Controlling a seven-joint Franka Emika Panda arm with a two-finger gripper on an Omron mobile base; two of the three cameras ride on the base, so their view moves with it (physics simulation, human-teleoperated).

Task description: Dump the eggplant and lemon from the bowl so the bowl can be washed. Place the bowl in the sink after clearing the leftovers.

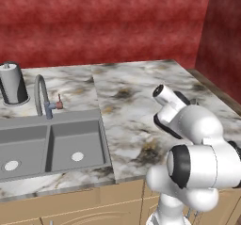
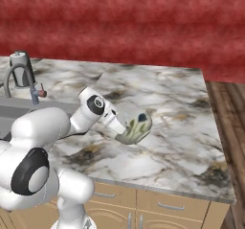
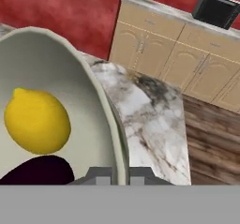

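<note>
Marble bench (image 1: 136, 101), white with brown-grey veining, straight against the red wall (image 1: 103, 21). Paper towel roll on a dark holder stands at the bench's back left corner. Tan cabinet fronts (image 2: 162, 209) below. Wood plank floor (image 2: 229, 113) on the right. Hand view: second cabinet run (image 3: 187, 63) carrying a black toaster-like box (image 3: 216, 8).

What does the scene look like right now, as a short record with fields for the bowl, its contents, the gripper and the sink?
bowl: tilted, held above the marble counter by its rim
lemon: inside the bowl
eggplant: inside the bowl, below the lemon in the hand view
gripper: clamped on the bowl's rim
sink: both basins hold nothing, faucet behind it
task stage: contents not yet dumped
</note>
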